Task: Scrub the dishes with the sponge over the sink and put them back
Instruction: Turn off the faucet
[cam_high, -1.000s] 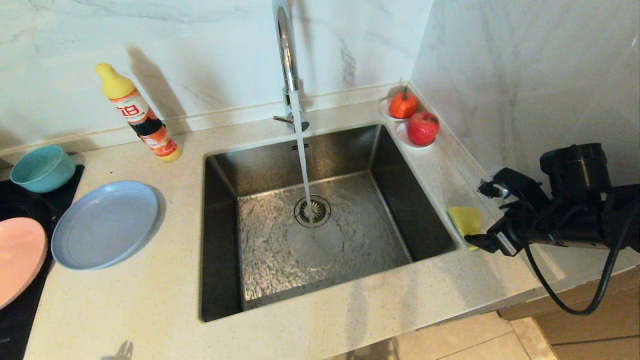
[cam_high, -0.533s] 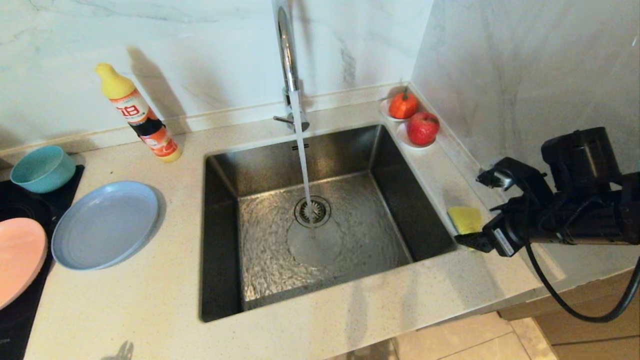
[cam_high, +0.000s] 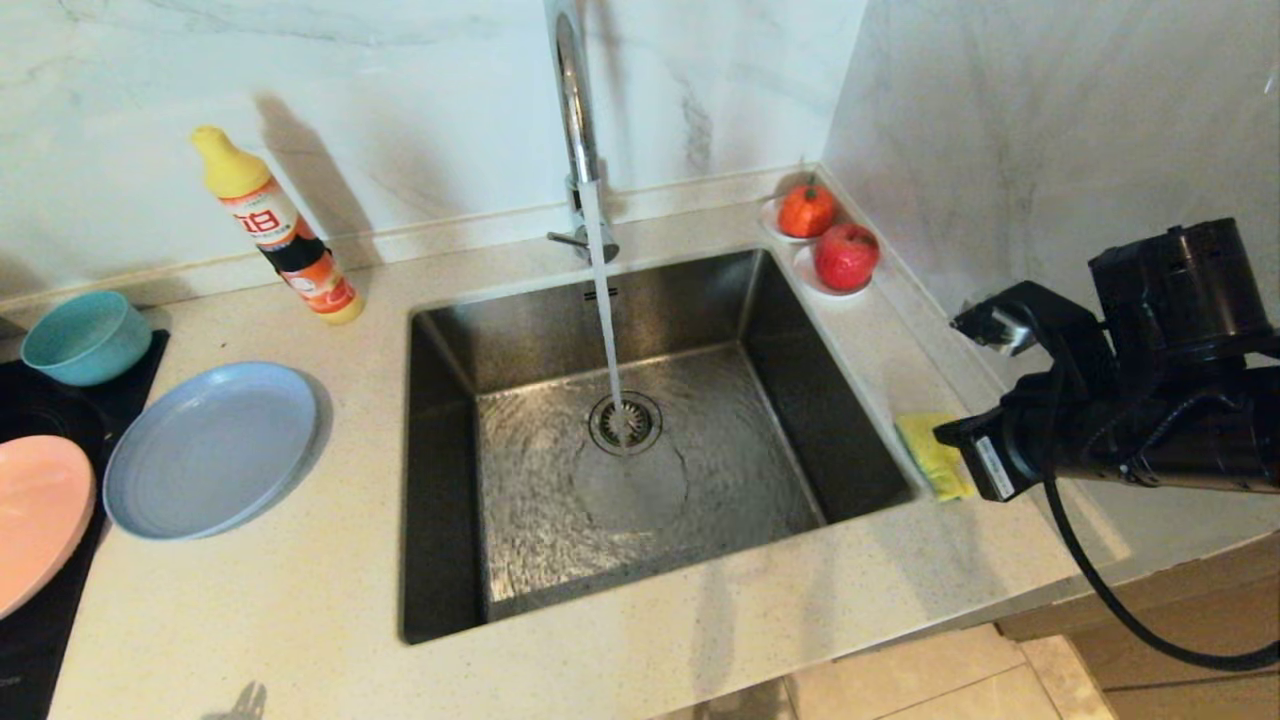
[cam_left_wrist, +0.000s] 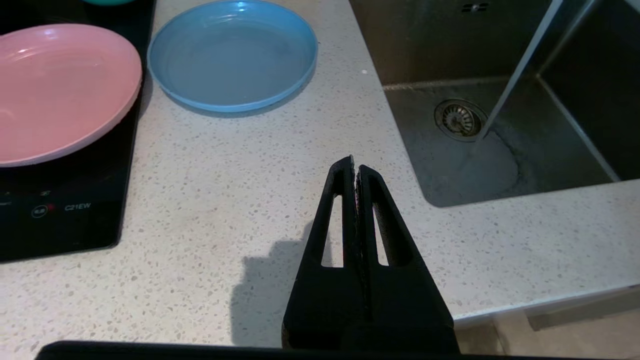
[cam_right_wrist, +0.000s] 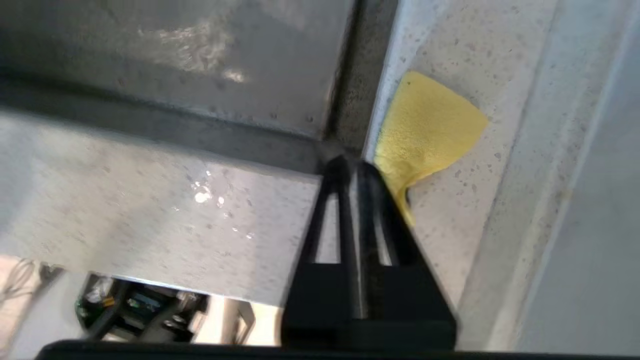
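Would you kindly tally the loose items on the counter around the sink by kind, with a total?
Plates: 2, pale blue plate and pink plate
Bowls: 1, teal bowl
Sponges: 1, yellow sponge
Bottles: 1, detergent bottle
Saucers with red fruit: 2, and
Total: 7

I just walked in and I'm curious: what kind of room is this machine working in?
Most likely a home kitchen. A steel sink is set into a speckled counter with its tap running, and a dish soap bottle and plates stand alongside.
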